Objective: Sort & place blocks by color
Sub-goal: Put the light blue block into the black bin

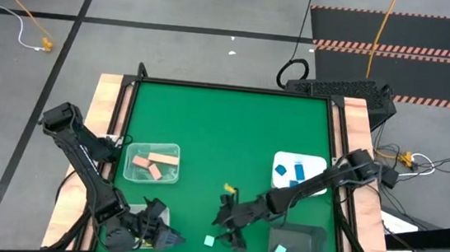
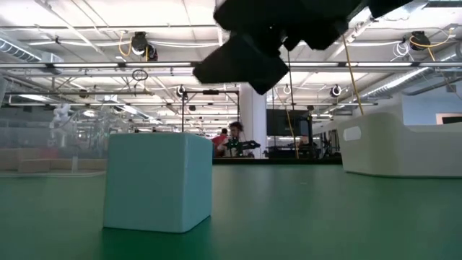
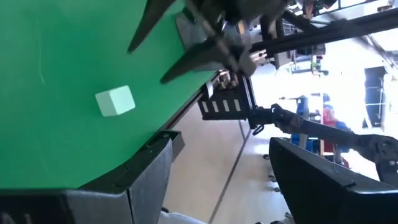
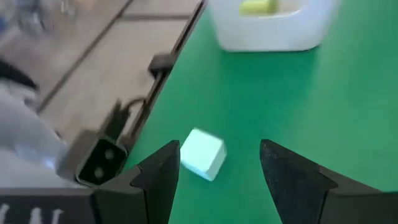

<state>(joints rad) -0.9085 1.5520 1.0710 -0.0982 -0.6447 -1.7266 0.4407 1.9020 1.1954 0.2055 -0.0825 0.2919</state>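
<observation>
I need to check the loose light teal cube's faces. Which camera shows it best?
The low view: the light teal cube looks large there, unobstructed. The right wrist view blurs it, the left wrist view shows it smaller, and the high view tiny.

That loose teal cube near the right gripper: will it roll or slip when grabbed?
The teal cube shows flat faces and sits square on the green mat, so rolling seems unlikely. It looks rigid and probably light, so the open right gripper could nudge it sideways if one finger touches first.

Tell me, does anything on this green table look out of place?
One small light teal cube sits loose on the green table, outside every tray. The right tool hangs open just beside it; teal blocks lie in the dark tray.
</observation>
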